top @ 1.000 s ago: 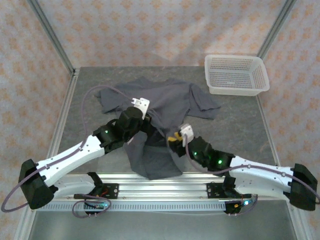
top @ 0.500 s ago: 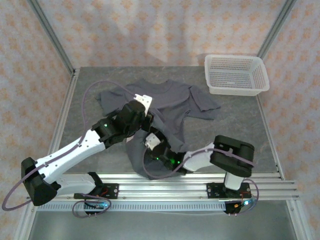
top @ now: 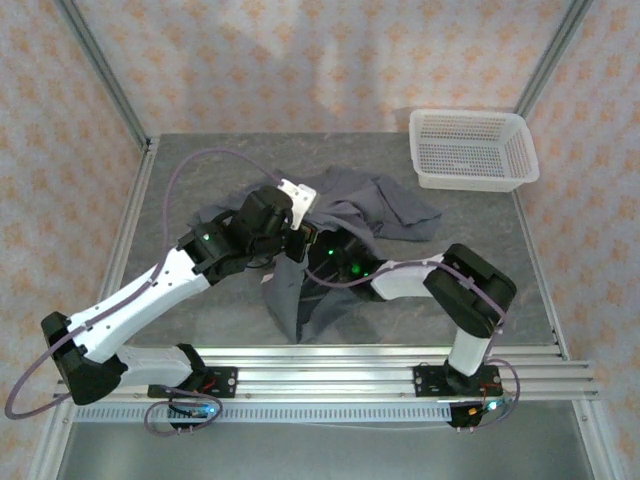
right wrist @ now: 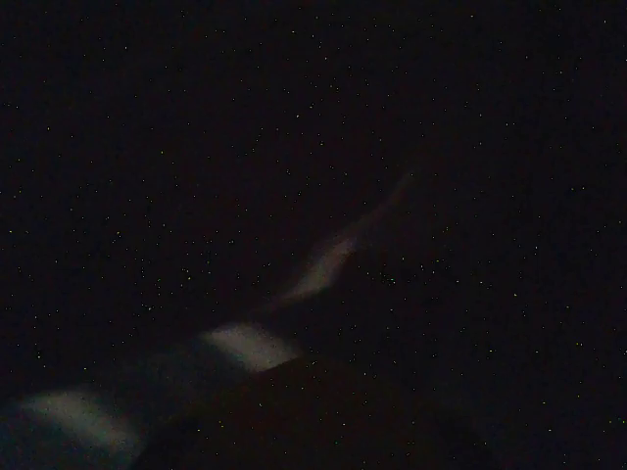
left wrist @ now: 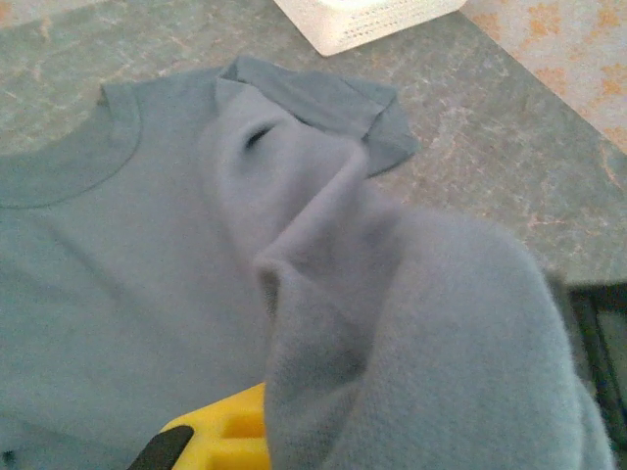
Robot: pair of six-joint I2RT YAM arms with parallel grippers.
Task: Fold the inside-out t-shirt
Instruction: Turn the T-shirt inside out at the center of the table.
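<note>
**Ops:** Status? What moved in the last second?

**Arm:** My right gripper (top: 320,248) moved forward and is now tucked against the cloth, touching my left gripper (top: 292,240). The slate-grey short-sleeved t-shirt (top: 350,205) was spread wider a second ago. Now its lower part is bunched and drawn up off the grey speckled table (top: 200,160).

**Ops:** Where is it relative to the basket?

**Arm:** Left of the white plastic mesh basket (top: 470,183) and nearer to me, not touching it. One sleeve points toward the basket.

**Ops:** Fingers?

**Arm:** Left reads as clenched on a ridge of the shirt (left wrist: 118,274). Cloth is draped over my yellow finger pad (left wrist: 220,431). For the right I cannot tell, because that wrist view is dark and looks smothered by cloth.

**Ops:** Impact on the task?

**Arm:** No fold made yet. My guess is it's more bunched than flat, so it needs spreading first.

**Ops:** Any labels or print?

**Arm:** None readable. Plain cloth, collar seam showing, a small whitish tag at the left edge.
</note>
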